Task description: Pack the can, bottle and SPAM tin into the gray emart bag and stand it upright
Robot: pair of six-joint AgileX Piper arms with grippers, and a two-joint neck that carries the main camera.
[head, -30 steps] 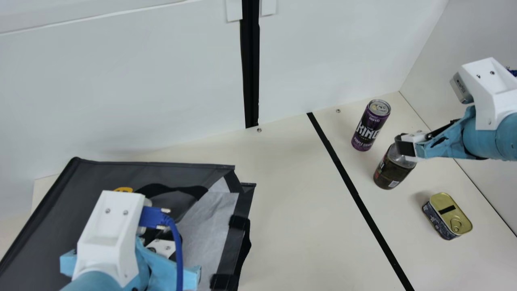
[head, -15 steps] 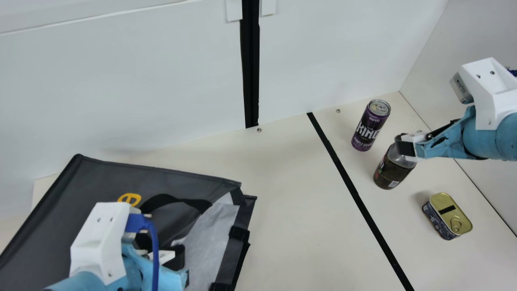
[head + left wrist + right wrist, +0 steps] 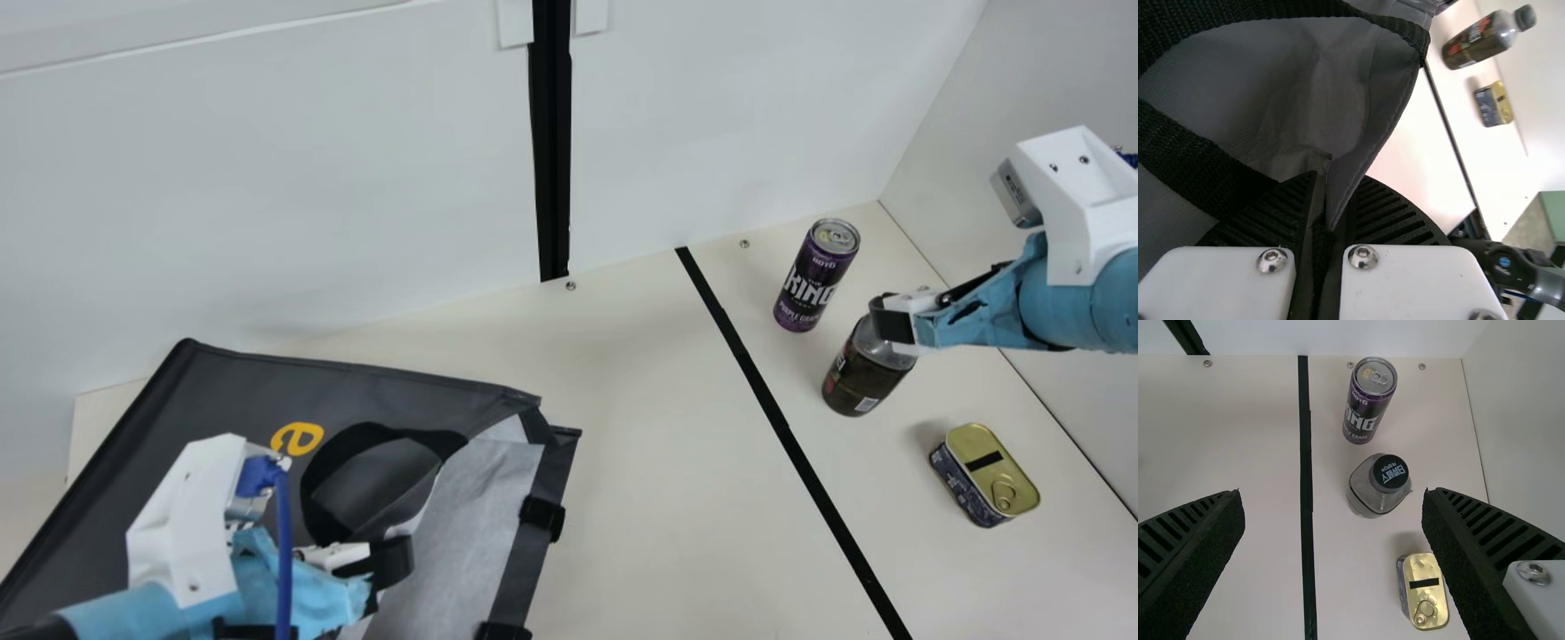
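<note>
Main view: the gray emart bag (image 3: 222, 391) lies on its side on the counter (image 3: 676, 498), its pale-lined mouth toward the black strip (image 3: 773, 409). The left end effector (image 3: 388, 562) is at the bag; the left wrist view shows it clenched on a fold of gray fabric. Across the strip, the can (image 3: 816, 276) stands upright near the back wall, the bottle (image 3: 867, 369) upright between it and the SPAM tin (image 3: 987, 471), which has its gold lid up. The right end effector (image 3: 889, 324) hangs above the bottle, released, fingers wide apart.
</note>
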